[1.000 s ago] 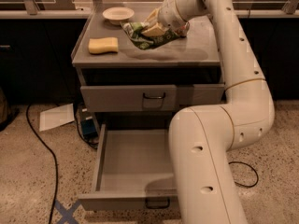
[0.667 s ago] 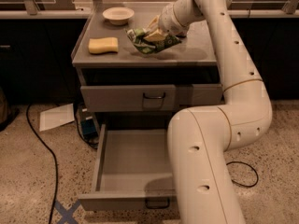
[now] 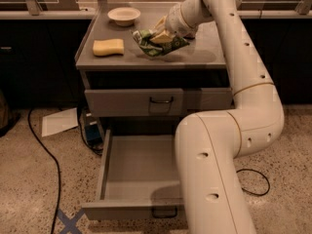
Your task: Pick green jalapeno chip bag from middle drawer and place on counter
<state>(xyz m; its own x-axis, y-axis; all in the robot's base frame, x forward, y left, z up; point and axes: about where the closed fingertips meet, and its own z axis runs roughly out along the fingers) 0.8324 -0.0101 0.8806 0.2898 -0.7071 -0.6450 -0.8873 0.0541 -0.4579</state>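
Camera view. Since the earlier frames, the gripper (image 3: 165, 33) has carried the green jalapeno chip bag (image 3: 155, 45) lower, toward the tabletop (image 3: 207, 47). One second ago the bag hung higher and more spread out. It now sits lower and more bunched, close to its position in the intermediate frame. The yellow sponge (image 3: 108, 47), the white bowl (image 3: 124, 15) and the open drawer (image 3: 139, 167) have not shifted.

Current state: the gripper is above the centre of the tabletop, right of the sponge and in front of the bowl. The fingers are opening at the upper edge of the bag. The bag hangs tilted, with its lower end at or just over the surface. Contact cannot be confirmed, although a shadow falls just beside the bag. The visible floor of the open drawer is bare, and the closed drawer (image 3: 134, 102) lies above it.

Assessment: retrieval appears complete and placement is in hand. The remaining step is probably to seat the bag, finish releasing it and retract the arm. The bag is light crinkled foil and may cling to the fingers or slide on release.
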